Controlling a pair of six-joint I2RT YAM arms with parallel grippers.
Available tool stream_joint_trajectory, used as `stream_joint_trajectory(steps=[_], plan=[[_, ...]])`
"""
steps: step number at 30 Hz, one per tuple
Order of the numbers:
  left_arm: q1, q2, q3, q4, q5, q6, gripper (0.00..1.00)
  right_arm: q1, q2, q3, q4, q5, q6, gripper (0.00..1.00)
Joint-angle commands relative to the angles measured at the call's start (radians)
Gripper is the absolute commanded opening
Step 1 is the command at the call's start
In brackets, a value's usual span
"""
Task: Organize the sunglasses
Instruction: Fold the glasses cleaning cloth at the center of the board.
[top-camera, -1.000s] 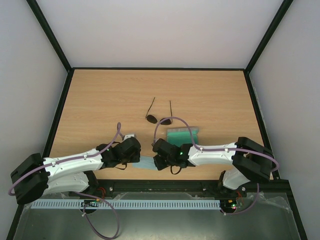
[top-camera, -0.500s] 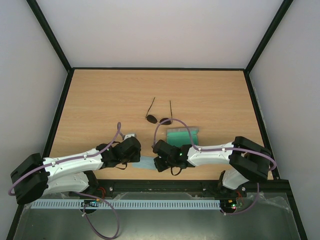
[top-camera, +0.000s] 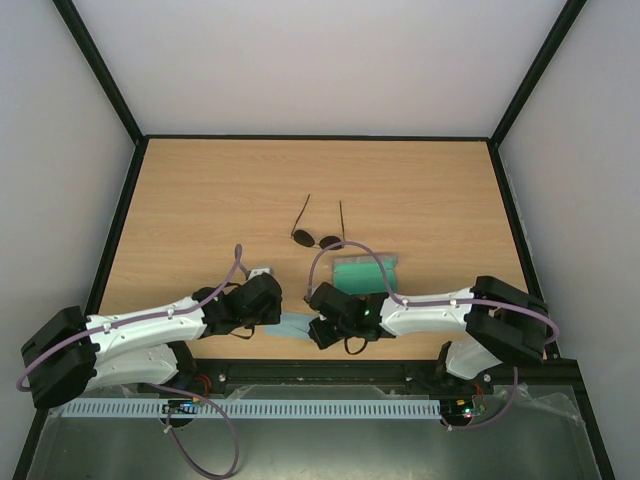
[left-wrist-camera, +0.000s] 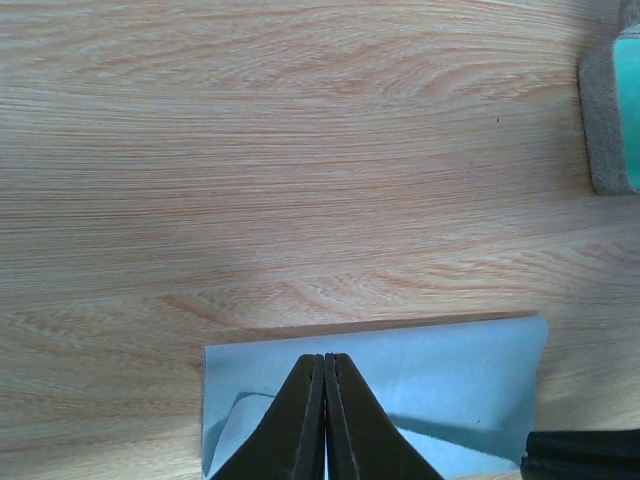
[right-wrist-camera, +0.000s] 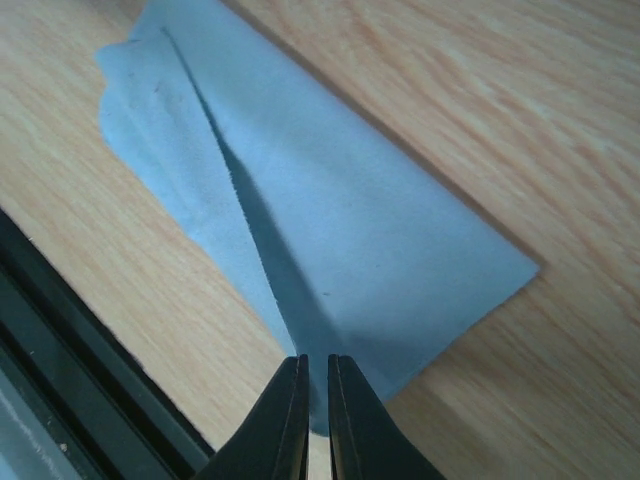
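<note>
The sunglasses (top-camera: 318, 238) lie open on the wood table, round dark lenses toward me, temple arms pointing away. Neither gripper touches them. A light blue cloth (top-camera: 296, 326) lies near the front edge between both grippers. My left gripper (top-camera: 277, 319) is shut, its tips (left-wrist-camera: 325, 357) over the cloth (left-wrist-camera: 440, 370); I cannot tell whether it pinches it. My right gripper (top-camera: 316, 334) is over the end of the cloth (right-wrist-camera: 330, 230), holding nothing, jaws a sliver apart in the right wrist view (right-wrist-camera: 317, 362).
The grey case (top-camera: 365, 272) with a green inside lies open just behind the right gripper, and its corner shows in the left wrist view (left-wrist-camera: 610, 120). The table's black front rail (right-wrist-camera: 80, 380) runs close beside the cloth.
The right gripper has shifted slightly right and toward the front edge. The left arm and the sunglasses have not moved.
</note>
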Motion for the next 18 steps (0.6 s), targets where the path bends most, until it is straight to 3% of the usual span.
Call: stream_joint_trajectory(steps=[1,15,18], plan=[[0.007,0.012,0.010,0.009,0.002,0.007,0.02,0.025,-0.026,-0.014,0.010,-0.029,-0.026,0.09],[0.007,-0.005,-0.007,0.003,0.005,-0.002,0.02,0.082,-0.021,0.013,-0.008,-0.042,-0.052,0.09],[0.007,-0.019,-0.009,-0.011,0.000,-0.007,0.02,0.081,-0.086,0.009,-0.039,0.033,-0.037,0.18]])
